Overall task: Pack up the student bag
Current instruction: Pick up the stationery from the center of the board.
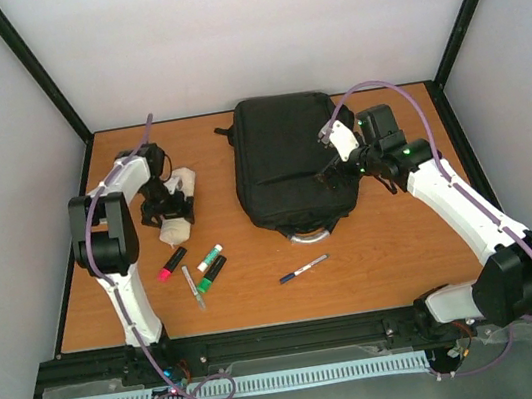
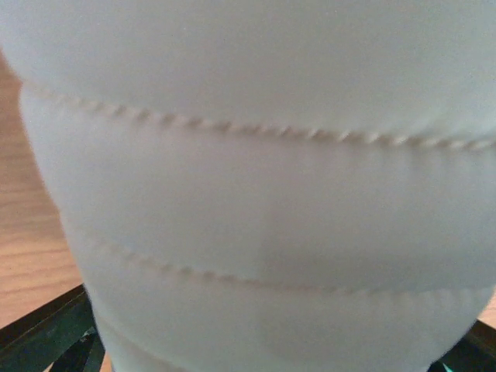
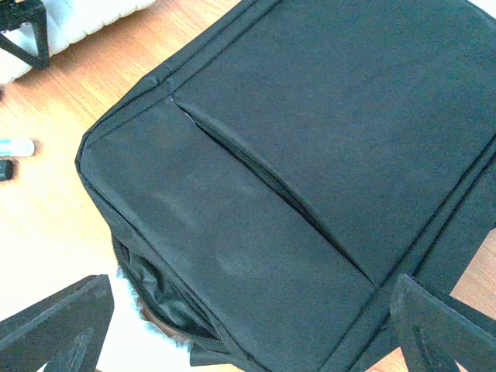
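Observation:
The black student bag [image 1: 285, 161] lies flat in the middle of the table and fills the right wrist view [image 3: 310, 139]. Its zip opening [image 3: 159, 298] gapes a little at the near end. My right gripper [image 1: 338, 170] hangs open and empty just above the bag's right side, one finger on each side of the view [image 3: 248, 333]. My left gripper [image 1: 169, 211] is down on a white quilted pouch [image 1: 179, 186]. The pouch fills the left wrist view [image 2: 256, 194]. The fingers [image 2: 46, 333] show only at the bottom corners, wide apart around the pouch.
Loose on the table near the left arm are a pink marker [image 1: 172, 263], a green marker, a white glue stick and a thin pen [image 1: 193, 288]. A blue pen [image 1: 303, 269] lies in front of the bag. A grey loop [image 1: 308, 236] sticks out at the bag's near end.

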`<state>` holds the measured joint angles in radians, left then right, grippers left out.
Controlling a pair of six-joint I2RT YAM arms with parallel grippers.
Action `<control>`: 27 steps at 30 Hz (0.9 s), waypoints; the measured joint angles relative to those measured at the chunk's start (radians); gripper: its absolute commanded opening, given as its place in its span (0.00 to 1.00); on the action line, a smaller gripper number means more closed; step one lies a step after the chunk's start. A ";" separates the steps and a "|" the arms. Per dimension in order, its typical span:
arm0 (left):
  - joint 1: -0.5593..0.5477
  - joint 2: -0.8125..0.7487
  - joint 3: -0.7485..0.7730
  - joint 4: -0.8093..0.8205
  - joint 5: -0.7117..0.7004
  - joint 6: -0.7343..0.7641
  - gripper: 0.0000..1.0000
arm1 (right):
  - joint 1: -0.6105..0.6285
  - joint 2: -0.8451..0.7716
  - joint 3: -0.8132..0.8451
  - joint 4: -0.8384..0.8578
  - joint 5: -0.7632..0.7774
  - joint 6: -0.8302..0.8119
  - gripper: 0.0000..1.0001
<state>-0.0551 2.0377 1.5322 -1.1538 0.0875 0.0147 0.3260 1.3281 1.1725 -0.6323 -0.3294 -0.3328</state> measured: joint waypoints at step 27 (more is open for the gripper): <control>0.039 0.002 -0.024 -0.018 0.193 0.009 1.00 | 0.000 0.000 -0.009 0.000 -0.008 0.000 1.00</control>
<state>-0.0162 2.0392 1.5082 -1.1717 0.2810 0.0235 0.3260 1.3285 1.1637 -0.6323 -0.3374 -0.3325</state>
